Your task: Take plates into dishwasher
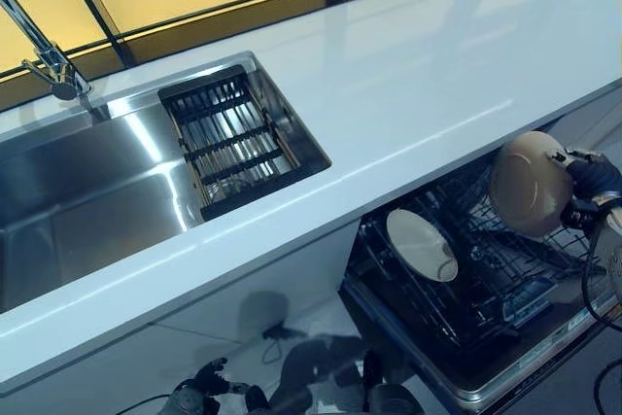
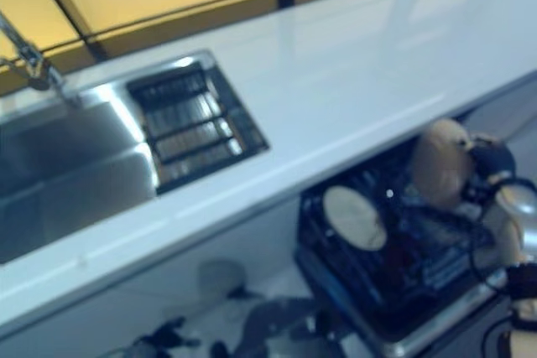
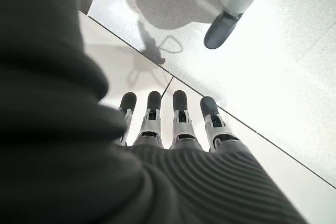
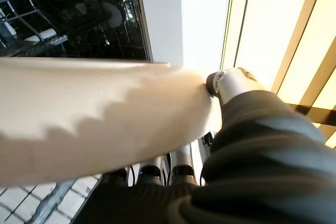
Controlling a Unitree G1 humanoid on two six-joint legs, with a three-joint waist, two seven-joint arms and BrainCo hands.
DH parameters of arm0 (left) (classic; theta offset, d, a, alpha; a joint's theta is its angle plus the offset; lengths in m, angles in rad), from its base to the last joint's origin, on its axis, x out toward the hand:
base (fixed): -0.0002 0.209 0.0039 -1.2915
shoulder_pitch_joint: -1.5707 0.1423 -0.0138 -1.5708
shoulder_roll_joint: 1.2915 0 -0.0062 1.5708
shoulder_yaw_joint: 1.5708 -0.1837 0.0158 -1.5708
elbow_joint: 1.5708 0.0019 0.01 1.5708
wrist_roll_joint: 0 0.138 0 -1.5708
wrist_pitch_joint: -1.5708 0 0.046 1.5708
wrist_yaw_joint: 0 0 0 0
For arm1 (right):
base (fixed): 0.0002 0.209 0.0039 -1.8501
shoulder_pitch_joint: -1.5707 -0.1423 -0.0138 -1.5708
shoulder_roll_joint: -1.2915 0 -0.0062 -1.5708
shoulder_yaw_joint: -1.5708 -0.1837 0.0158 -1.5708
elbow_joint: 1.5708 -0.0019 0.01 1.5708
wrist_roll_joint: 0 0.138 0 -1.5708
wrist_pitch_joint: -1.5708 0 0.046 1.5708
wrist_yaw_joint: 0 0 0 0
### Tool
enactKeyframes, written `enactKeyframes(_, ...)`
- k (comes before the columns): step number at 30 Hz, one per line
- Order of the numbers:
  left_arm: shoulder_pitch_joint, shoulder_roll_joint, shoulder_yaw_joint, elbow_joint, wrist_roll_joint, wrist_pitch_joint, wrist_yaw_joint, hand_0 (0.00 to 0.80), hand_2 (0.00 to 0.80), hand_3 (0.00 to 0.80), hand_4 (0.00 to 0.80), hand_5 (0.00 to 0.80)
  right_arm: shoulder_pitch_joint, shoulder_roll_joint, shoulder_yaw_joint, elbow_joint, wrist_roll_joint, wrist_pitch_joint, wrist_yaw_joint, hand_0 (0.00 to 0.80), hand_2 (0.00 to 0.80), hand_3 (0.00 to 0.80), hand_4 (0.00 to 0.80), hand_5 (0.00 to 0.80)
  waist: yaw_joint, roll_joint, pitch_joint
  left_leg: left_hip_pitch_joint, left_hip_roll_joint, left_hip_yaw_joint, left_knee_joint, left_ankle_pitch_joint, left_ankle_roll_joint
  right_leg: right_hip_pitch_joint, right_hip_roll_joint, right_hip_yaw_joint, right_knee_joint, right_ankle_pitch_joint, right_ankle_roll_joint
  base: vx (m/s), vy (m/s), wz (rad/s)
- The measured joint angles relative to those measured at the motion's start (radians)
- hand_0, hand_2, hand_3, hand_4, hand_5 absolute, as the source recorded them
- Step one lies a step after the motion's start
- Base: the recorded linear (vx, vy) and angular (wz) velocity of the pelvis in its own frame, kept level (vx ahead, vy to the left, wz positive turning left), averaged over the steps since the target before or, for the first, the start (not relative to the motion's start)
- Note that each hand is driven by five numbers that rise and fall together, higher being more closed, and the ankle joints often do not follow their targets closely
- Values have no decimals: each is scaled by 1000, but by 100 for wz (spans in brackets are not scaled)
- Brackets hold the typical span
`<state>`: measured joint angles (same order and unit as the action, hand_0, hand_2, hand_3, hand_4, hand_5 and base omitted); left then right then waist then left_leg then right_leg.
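My right hand [image 1: 591,191] grips a plate [image 1: 530,185] on edge; the rack [image 1: 486,269] lies below my fingers; left hand [image 3: 173,124] relaxed.

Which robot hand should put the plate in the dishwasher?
Right, probably. The right robot hand already holds a plate above the dishwasher rack. The left robot hand hangs low, open, over the floor.

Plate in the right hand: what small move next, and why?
Probably lower it toward the free slots beside the racked plate. The right hand pinches the plate on edge above the open dishwasher rack, not yet between the tines.
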<state>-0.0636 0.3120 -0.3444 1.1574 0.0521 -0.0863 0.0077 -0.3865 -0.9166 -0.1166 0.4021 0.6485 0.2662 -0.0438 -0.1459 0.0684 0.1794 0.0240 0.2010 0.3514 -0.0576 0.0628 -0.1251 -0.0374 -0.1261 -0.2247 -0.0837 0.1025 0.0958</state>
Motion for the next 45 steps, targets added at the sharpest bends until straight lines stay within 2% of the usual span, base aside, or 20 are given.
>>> enactKeyframes(7,-44,-6,-9,-24,-23,0,-1,0,0,0,0,0,-31,0,15,20,-73,4,-20,800,800,800,800,800,-1,27,38,0,-1,0,0,2,3,2,-2,-4,2,-9,2,-3,-12,1)
enactKeyframes(15,-57,-23,-27,-39,-35,0,-1,0,0,0,0,0,-53,0,61,60,-260,6,-31,800,800,800,800,800,-1,56,66,-1,-10,-1,0,2,3,0,-14,-7,12,-18,7,4,5,1)
enactKeyframes(25,-63,-19,-27,-52,-35,3,-7,0,0,0,0,0,-41,-1,96,115,-523,1,-19,800,800,800,800,800,-2,58,93,-1,-18,-7,0,2,3,-3,-29,-16,34,-31,16,-5,-22,3)
enactKeyframes(31,-89,-6,-28,-82,-35,3,-7,0,0,0,0,0,-42,-9,98,114,-567,-8,-17,800,800,800,800,800,-2,79,136,-43,-23,-10,3,2,3,-89,-46,-9,134,-67,19,-98,-24,1)
enactKeyframes(34,-112,7,-28,-85,-37,3,-7,0,0,0,0,0,-45,-11,108,114,-586,-27,-18,800,800,800,800,800,-4,87,159,-73,-35,-10,3,12,17,-150,-66,0,198,-89,21,-109,27,0)
enactKeyframes(40,-124,18,-50,-98,-48,-8,-8,0,0,0,0,0,-96,-45,134,113,-622,-56,-5,800,800,800,800,800,-7,118,198,-78,-53,-5,-1,13,18,-209,-87,29,281,-126,27,-17,37,-7)
enactKeyframes(45,-130,21,-68,-108,-54,-24,-10,0,0,0,0,0,-132,-52,149,112,-638,-61,11,800,800,800,800,800,-9,129,203,-87,-63,2,-3,13,18,-271,-96,56,355,-165,24,3,57,-9)
